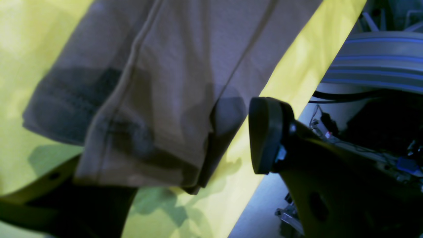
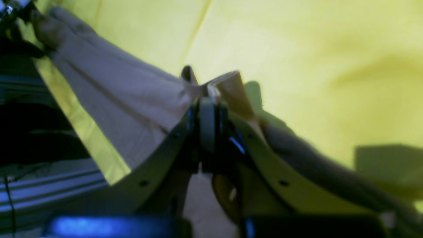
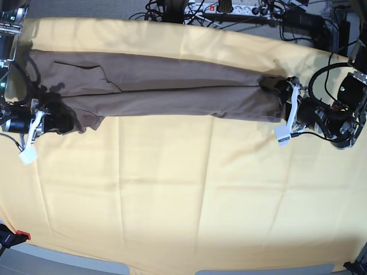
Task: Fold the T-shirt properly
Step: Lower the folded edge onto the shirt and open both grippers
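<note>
Fabric filled both of my wrist views. The T-shirt (image 3: 160, 91) lay stretched into a long band across the far half of the bench, resting on the pale yellow cloth (image 3: 189, 195) that covered it, with one sleeve end near my right arm and the hem end near my left.

My right fingers (image 2: 207, 109) were pressed together on a pinch of the T-shirt, and a small peak of taupe fabric stood up just above the pads. From there the shirt ran off in long creases toward the cloth's edge.

My left fingers (image 1: 172, 155) stood wide apart at the other end. One black pad (image 1: 266, 134) showed beside the folded hem, apart from it, while the other finger sat below the fabric, mostly hidden. I could not tell whether that lower finger touched the shirt.

Cables (image 3: 241, 11) lay beyond the far edge of the cloth.
</note>
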You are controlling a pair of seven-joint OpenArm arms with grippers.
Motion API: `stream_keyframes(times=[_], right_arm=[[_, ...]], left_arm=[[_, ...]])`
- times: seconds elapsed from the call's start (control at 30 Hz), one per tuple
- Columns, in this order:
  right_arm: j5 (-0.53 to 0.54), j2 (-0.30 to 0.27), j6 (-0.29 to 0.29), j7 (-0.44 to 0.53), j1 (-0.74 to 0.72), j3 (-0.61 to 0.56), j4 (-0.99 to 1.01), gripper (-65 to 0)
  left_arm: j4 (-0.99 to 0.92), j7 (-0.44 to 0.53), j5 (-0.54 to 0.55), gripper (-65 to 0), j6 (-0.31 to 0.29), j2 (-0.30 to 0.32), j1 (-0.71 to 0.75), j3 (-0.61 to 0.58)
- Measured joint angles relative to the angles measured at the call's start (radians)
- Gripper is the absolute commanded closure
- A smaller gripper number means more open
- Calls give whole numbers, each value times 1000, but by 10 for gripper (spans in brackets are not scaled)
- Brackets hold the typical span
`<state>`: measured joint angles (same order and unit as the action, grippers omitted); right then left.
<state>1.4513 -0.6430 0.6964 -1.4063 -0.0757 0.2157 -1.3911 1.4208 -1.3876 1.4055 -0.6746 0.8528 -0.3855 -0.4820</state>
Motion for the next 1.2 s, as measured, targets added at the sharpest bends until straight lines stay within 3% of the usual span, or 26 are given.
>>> stream_keyframes(times=[0.4,0.77,1.1,1.2], right_arm=[[7,-79,0,-3,248,-2,-362,0],[8,-188,0,-2,364,-3,-376,0],[-42,-219,0,4,404,-3,-376,0],[-126,-218,0,3,414,-4,-376,0]], left_arm=[[0,0,0,-379,0,0,-5,0],[0,2,1,-379,-15,31,-5,0],[0,3,1,-379,-15,61,-8,13],[0,3,1,-379,-15,61,-8,42]])
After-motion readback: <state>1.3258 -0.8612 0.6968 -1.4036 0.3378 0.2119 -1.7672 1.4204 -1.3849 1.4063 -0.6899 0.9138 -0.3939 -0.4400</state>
